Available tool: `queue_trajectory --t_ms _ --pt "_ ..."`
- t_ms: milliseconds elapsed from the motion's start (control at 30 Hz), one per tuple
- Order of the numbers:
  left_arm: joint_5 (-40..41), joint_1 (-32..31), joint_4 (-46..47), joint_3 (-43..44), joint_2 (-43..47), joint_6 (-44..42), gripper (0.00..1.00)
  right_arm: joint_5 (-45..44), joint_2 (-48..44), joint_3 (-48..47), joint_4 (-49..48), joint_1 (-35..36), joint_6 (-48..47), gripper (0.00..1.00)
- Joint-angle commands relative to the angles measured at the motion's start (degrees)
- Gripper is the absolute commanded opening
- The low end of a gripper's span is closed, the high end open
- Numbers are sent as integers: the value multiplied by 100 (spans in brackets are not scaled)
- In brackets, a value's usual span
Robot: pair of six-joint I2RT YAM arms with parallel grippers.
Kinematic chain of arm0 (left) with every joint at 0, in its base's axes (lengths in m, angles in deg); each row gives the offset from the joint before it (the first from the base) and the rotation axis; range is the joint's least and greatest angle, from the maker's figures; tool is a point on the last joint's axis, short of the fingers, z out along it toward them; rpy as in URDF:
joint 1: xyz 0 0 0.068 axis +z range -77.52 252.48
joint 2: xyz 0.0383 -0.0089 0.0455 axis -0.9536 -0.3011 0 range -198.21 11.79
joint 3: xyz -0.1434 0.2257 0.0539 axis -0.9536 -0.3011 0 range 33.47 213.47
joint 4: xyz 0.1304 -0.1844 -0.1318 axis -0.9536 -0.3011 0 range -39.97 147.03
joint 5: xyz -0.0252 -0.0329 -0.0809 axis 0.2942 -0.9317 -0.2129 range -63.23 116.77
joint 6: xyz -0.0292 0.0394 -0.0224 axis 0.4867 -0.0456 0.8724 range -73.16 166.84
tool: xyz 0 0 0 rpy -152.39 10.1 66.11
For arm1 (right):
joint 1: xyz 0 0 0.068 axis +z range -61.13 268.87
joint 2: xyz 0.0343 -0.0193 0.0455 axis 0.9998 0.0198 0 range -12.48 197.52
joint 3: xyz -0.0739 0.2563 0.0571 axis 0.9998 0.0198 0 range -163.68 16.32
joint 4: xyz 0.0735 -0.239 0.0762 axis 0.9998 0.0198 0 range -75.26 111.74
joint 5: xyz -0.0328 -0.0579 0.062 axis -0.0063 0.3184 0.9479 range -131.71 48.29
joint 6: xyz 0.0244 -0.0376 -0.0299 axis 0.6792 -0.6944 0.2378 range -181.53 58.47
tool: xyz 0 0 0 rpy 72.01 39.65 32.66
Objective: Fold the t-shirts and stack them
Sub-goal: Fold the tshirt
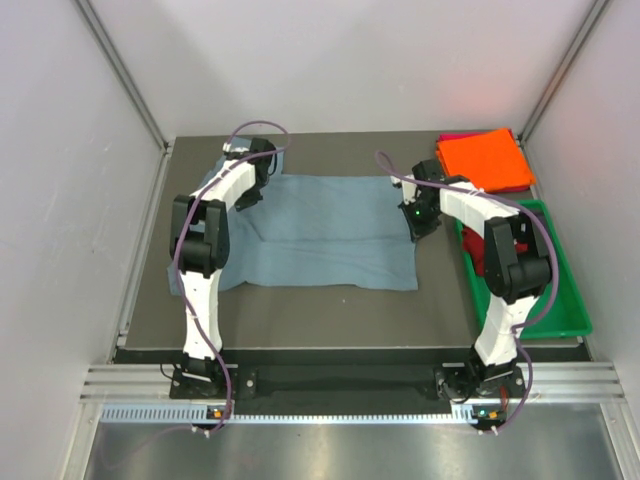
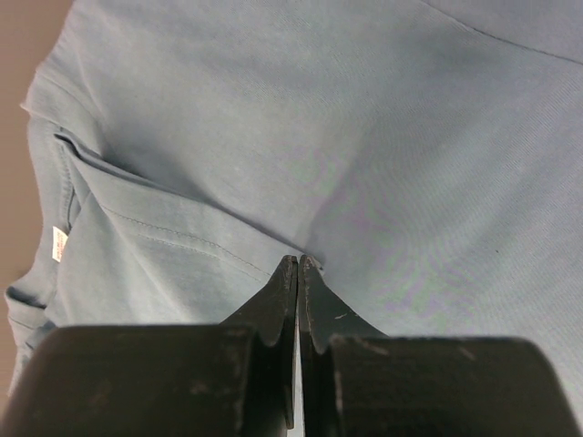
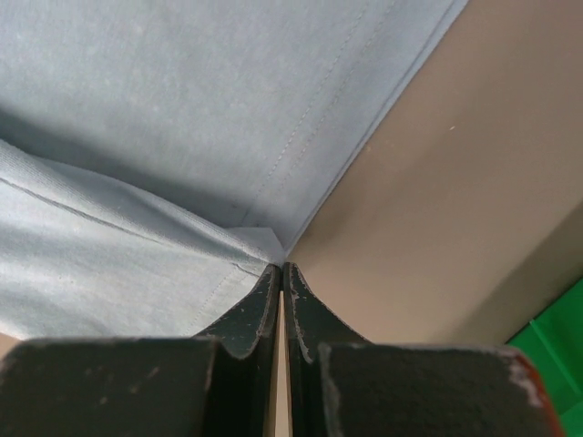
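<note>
The dusty blue-grey t-shirt (image 1: pixel 330 235) lies spread over the middle of the dark table. My left gripper (image 1: pixel 250 192) is at the shirt's far left part. In the left wrist view the left gripper (image 2: pixel 299 261) is shut, and creases in the blue-grey t-shirt (image 2: pixel 383 137) run into its tips. My right gripper (image 1: pixel 421 226) is at the shirt's right edge. In the right wrist view the right gripper (image 3: pixel 281 267) is shut on a hemmed corner of the blue-grey t-shirt (image 3: pixel 182 109). A folded orange t-shirt (image 1: pixel 487 160) rests on a magenta-pink t-shirt (image 1: pixel 452 136) at the far right corner.
A green tray (image 1: pixel 560 305) stands at the table's right side, with a dark red t-shirt (image 1: pixel 478 262) in it behind the right arm. Grey walls close in the left, far and right sides. Bare table (image 3: pixel 455 182) shows right of the shirt's edge.
</note>
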Motion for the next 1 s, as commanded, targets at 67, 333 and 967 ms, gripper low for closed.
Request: queue_trajectory --t_ms 67,333,967 --pt "292 -12 -117 276 -56 -46 0 -343 -205 -42 -246 -79 101 0" --pt "301 -64 -161 338 -161 -72 0 -360 -214 -226 -334 -44 137 3" --pt "-84 -56 -723 401 567 -222 52 -721 -1512 429 388 132 4211 31"
